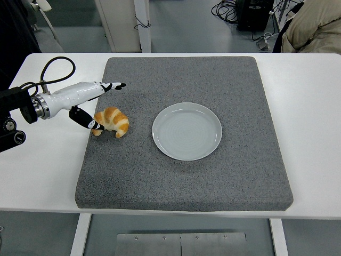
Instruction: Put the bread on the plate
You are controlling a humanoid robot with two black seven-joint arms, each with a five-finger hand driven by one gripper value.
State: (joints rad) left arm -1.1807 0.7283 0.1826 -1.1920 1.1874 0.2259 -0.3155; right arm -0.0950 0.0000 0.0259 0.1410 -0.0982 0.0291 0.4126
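A golden croissant (111, 122) lies on the left side of the grey mat (181, 176). A pale round plate (187, 131) sits at the mat's middle, bare, a short way right of the croissant. My left hand (98, 104) reaches in from the left edge, open, with its fingers (114, 85) stretched out beyond the croissant and its thumb (88, 121) touching the croissant's near left end. The hand straddles the bread without closing on it. The right arm is out of view.
The mat lies on a white table (309, 106). A person's beige sleeve (314, 26) shows at the top right, behind the table. Cables lie on the floor at the back.
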